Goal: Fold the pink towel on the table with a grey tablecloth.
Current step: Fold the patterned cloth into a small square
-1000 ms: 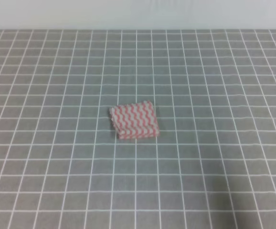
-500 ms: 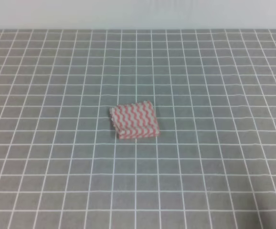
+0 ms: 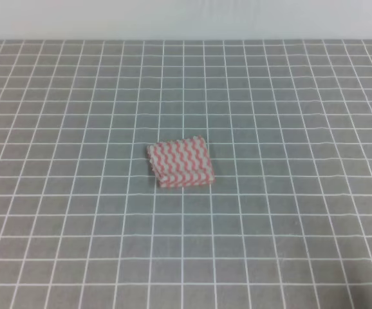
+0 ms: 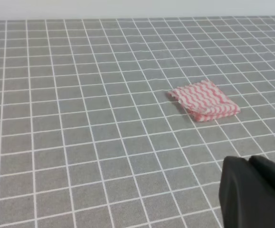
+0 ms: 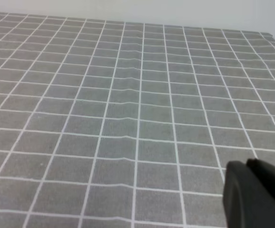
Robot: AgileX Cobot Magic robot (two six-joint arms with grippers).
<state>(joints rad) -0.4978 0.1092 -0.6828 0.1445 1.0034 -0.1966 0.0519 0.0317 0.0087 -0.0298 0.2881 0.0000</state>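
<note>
The pink towel [image 3: 180, 162] lies as a small, compact packet near the middle of the worktop [image 3: 302, 212], with layered edges showing along its near side, so the folding looks done or nearly so. The main risk from here, as I judge it, is disturbance: if either arm swings across the towel, it could snag the top layer and flip it open, since thin cloth like this has nothing holding its folds down. A second risk is that the grey cloth covering the worktop shows slight ripples beyond the towel; a dragging tool could bunch that cloth and shift the towel with it.

The left tool [image 4: 256, 194] shows only as a dark body at the lower right corner of its wrist view, well apart from the towel and nearer the camera than it. It touches nothing visible, and I cannot tell how far open it is. The right tool [image 5: 254, 197] appears the same way in its own view, over bare grid cloth with the towel out of sight; its opening cannot be told either, and it holds nothing that shows.
</note>
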